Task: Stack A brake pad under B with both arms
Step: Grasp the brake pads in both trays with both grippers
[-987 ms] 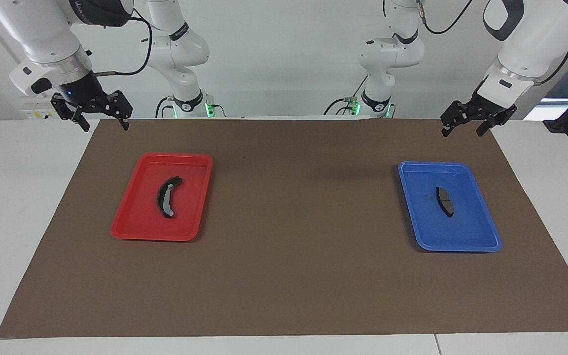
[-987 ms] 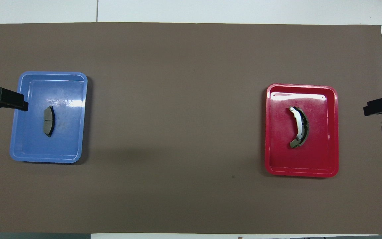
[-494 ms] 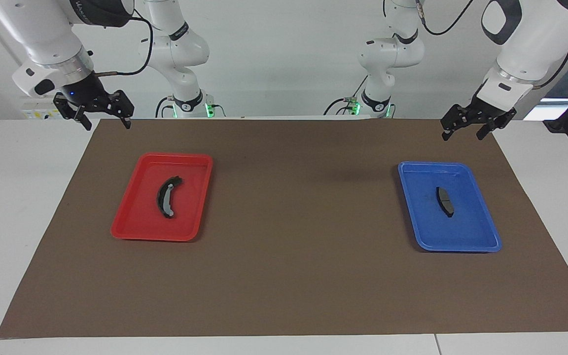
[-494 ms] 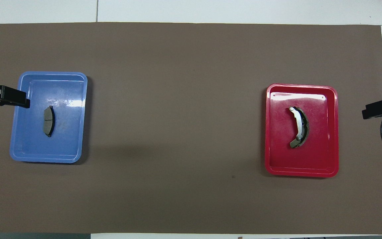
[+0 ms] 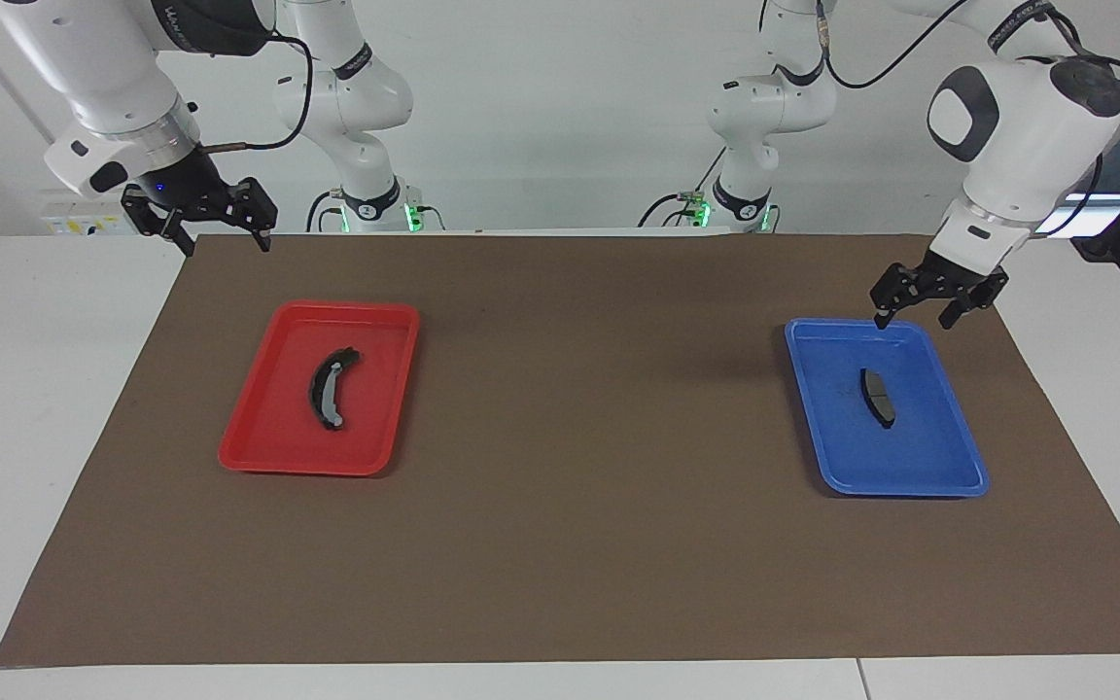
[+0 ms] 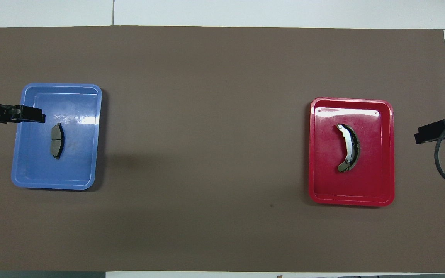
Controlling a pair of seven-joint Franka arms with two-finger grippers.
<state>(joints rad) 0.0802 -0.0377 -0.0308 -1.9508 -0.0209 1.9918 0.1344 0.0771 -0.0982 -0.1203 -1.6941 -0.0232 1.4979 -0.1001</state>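
Observation:
The A brake pad [image 5: 878, 397], short and dark grey, lies in a blue tray [image 5: 910, 486] toward the left arm's end; it also shows in the overhead view [image 6: 56, 141]. B [image 5: 329, 388], a long black crescent pad with a grey strip, lies in a red tray [image 5: 259, 447] toward the right arm's end, also seen from overhead [image 6: 349, 148]. My left gripper [image 5: 913, 319] is open and empty, in the air over the blue tray's outer side edge. My right gripper [image 5: 227, 243] is open and empty, raised over the mat's side edge near the red tray.
A brown mat [image 5: 570, 437] covers most of the white table, and both trays stand on it, wide apart. In the overhead view the blue tray [image 6: 52, 185] and red tray [image 6: 361, 199] sit at the mat's two ends.
My left gripper has come down and moved over the blue tray's outer side edge. My right gripper has shifted slightly toward the red tray. The pads and trays have not moved.

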